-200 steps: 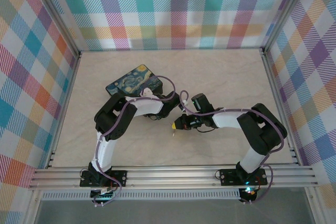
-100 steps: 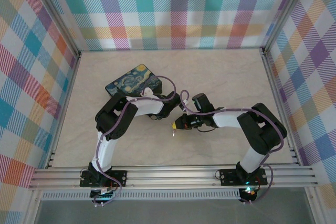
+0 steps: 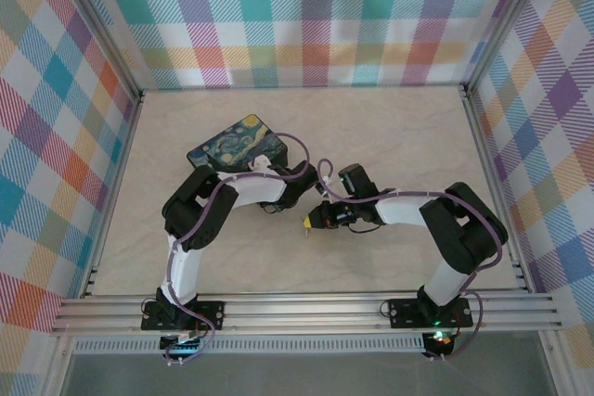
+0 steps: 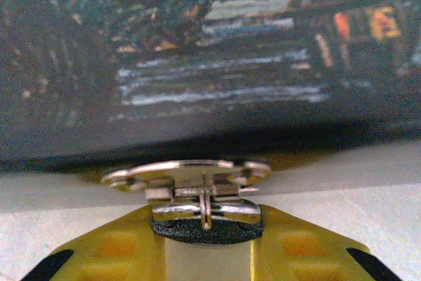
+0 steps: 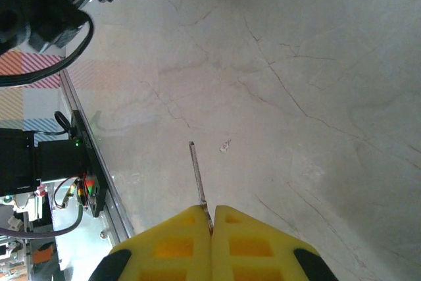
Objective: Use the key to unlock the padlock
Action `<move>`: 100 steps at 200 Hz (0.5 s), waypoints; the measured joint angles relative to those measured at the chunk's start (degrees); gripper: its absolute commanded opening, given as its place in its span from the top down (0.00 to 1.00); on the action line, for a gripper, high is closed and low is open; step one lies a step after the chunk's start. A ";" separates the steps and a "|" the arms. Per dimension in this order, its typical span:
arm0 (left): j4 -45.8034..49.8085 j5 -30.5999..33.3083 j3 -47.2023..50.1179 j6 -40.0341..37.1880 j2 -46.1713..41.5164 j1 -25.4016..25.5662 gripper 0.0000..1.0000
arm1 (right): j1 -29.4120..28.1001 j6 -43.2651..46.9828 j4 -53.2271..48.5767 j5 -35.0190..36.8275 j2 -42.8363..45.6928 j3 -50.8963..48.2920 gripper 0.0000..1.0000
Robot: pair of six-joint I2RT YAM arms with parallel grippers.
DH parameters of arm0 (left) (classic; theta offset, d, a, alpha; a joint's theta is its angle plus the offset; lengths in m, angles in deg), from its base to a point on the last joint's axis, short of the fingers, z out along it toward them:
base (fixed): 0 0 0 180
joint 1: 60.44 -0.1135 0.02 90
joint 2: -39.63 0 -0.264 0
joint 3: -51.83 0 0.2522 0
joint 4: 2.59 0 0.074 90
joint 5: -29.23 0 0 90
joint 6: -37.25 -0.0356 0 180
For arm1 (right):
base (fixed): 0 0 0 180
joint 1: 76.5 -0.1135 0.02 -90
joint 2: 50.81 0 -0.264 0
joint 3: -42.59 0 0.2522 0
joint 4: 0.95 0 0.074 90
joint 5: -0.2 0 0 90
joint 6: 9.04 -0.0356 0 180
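- The padlock (image 4: 206, 210), a small dark-and-silver lump, sits at lower centre of the left wrist view. It is just in front of the near wall of the night-sky box (image 4: 210, 51), which looms across the upper half.
- The left hand (image 4: 207, 225) has its yellow fingers (image 4: 118, 248) drawn in on either side of the padlock. They appear to pinch its dark body, though the view is close and blurred, so I cannot vouch for how firm the contact is.
- In the top view the left hand (image 3: 278, 199) lies at centre frame, just below the box (image 3: 237, 141).
- The right hand (image 5: 210, 218) is fully closed at the bottom of its wrist view. It pinches the key (image 5: 196, 176), whose thin blade sticks out toward the upper left over the bare desk (image 5: 296, 64).
- In the top view the right hand (image 3: 311, 221) is just right of and below the left one, near it but apart.
- Step in hand, as I judge it: steady the padlock, then bring the key to its keyway. Nothing shows the key inserted yet.
- To do it well, the left hand should hold the padlock body square so that it cannot swing.
- I cannot make out the keyway in the blur, so it should be turned toward the right hand before any approach.
- The blade is slim and held only at its end, so it should line up with the slot first, then slide in straight and slowly.
- A skewed push could twist the key between the fingers or knock the padlock loose.
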 measured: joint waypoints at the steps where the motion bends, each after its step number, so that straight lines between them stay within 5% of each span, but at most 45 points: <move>1: 0.00 -0.15 0.02 -0.04 -0.07 0.00 1.00 | 0.00 0.00 0.00 0.00 0.02 0.00 1.00; 100: 5.70 -16.31 2.14 -9.16 -15.34 0.07 1.00 | -2.19 -5.07 4.04 -0.42 2.29 0.00 1.00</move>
